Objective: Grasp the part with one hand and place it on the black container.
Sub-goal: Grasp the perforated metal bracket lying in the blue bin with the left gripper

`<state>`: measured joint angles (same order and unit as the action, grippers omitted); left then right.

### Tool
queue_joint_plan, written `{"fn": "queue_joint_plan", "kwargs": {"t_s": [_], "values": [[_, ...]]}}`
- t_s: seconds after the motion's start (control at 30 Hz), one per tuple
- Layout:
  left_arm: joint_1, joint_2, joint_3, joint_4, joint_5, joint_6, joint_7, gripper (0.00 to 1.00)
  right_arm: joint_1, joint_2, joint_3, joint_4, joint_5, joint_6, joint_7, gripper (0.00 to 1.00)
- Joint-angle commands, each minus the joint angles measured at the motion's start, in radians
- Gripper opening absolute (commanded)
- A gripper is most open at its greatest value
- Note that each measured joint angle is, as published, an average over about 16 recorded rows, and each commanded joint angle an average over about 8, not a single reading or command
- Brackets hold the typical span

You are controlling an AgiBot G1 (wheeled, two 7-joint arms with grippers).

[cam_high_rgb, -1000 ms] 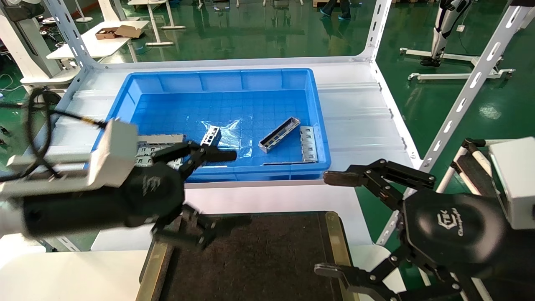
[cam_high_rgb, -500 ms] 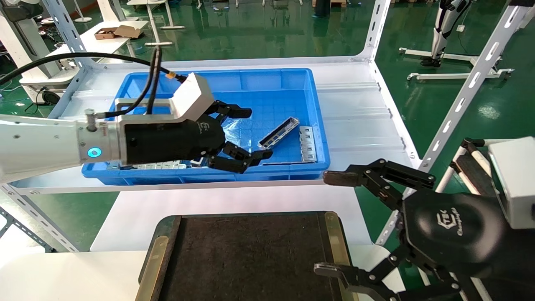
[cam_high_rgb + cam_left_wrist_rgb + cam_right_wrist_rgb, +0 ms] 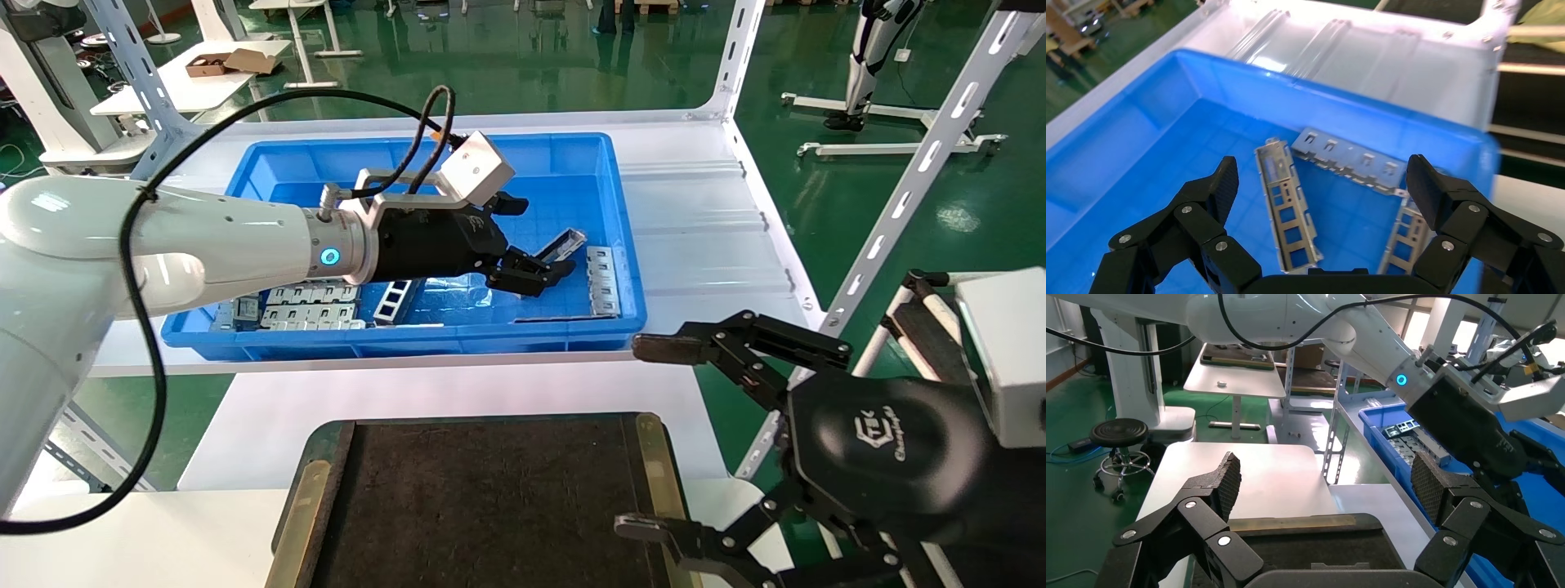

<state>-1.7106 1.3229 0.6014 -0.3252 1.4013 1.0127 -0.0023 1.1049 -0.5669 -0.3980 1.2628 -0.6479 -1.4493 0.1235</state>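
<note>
- Task status: the grasp is not yet made, and the transfer and placement are both outstanding.
- The black container [image 3: 490, 498] sits on the near white surface [image 3: 458, 392] and carries no part. Its brass-coloured side rails run along both long edges.
- The blue bin [image 3: 621, 204] stands on the far shelf, well apart from the black container, and holds all the metal pieces.
- The left gripper [image 3: 523, 241] is inside the blue bin with its fingers apart and nothing between them. In the left wrist view, the part [image 3: 1286, 205] lies on the bin floor between the spread fingers.
- The right gripper [image 3: 662, 441] is parked at the near right, beside the black container, fingers apart and empty.
- Obstacles: a flat slotted plate [image 3: 603, 282] lies just beside the part on the bin floor and may be caught by a closing finger. The bin wall must be cleared on the lift out.
- A stack of similar pieces [image 3: 315, 298] occupies the left end of the bin, away from the part.
</note>
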Motion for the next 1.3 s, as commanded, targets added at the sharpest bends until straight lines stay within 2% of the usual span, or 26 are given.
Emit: {"fn": "queue_joint_plan", "kwargs": {"t_s": [0.03,0.27,0.6,0.63,0.67,0.7,0.73,0.9,0.93,0.97,1.0,1.3], "values": [[-0.018,0.031,0.007,0.057,0.011,-0.026,0.018,1.00,0.000,0.000,0.000,0.000,0.000,0.000,0.000,1.00],[0.005,0.046,0.065,0.053,0.000,-0.097,0.013,1.00,0.000,0.000,0.000,0.000,0.000,0.000,0.000,1.00],[0.031,0.047,0.175,0.008,-0.044,-0.215,-0.066,1.00,0.000,0.000,0.000,0.000,0.000,0.000,0.000,1.00],[0.032,0.047,0.185,0.004,-0.050,-0.225,-0.073,1.00,0.000,0.000,0.000,0.000,0.000,0.000,0.000,0.99],[0.034,0.047,0.196,0.001,-0.056,-0.233,-0.081,1.00,0.000,0.000,0.000,0.000,0.000,0.000,0.000,0.92],[0.035,0.047,0.207,-0.002,-0.061,-0.241,-0.087,0.94,0.000,0.000,0.000,0.000,0.000,0.000,0.000,0.79],[0.036,0.047,0.216,-0.005,-0.067,-0.248,-0.094,0.85,0.000,0.000,0.000,0.000,0.000,0.000,0.000,0.67],[0.041,0.046,0.262,-0.016,-0.101,-0.279,-0.124,0.22,0.000,0.000,0.000,0.000,0.000,0.000,0.000,0.05],[0.042,0.046,0.270,-0.017,-0.108,-0.285,-0.128,0.10,0.000,0.000,0.000,0.000,0.000,0.000,0.000,0.00],[0.042,0.046,0.278,-0.018,-0.115,-0.290,-0.133,0.02,0.000,0.000,0.000,0.000,0.000,0.000,0.000,0.00],[0.043,0.046,0.286,-0.019,-0.123,-0.296,-0.137,0.00,0.000,0.000,0.000,0.000,0.000,0.000,0.000,0.00],[0.050,0.044,0.346,-0.015,-0.181,-0.338,-0.159,0.00,0.000,0.000,0.000,0.000,0.000,0.000,0.000,0.00]]}}
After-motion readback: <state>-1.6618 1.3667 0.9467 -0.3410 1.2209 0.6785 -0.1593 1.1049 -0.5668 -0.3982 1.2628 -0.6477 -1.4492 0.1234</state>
